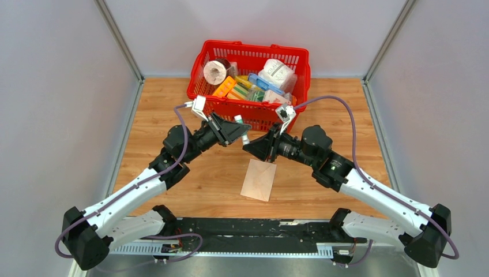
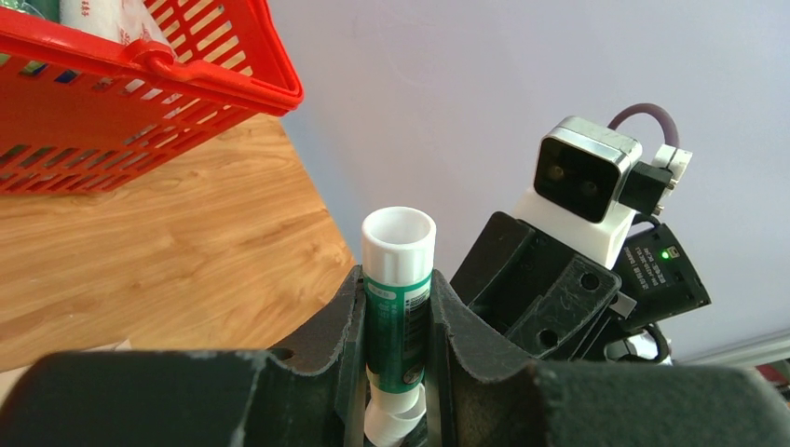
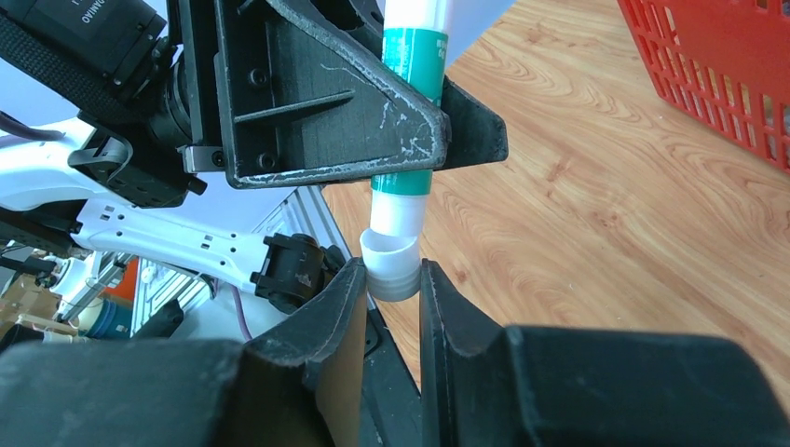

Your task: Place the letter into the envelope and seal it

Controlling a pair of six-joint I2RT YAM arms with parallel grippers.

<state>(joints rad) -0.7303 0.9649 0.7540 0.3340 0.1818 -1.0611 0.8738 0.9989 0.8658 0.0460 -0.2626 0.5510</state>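
One glue stick (image 2: 398, 321), two grips
The left claw (image 2: 399, 300) clamps its green body; the right claw (image 3: 391, 279) pinches the white cap (image 3: 388, 272).

The left arm (image 1: 124, 199) and right arm (image 1: 375, 193) have white links, black joints, a purple cable (image 1: 328, 97) each, and scratched black fingers (image 3: 326, 121).
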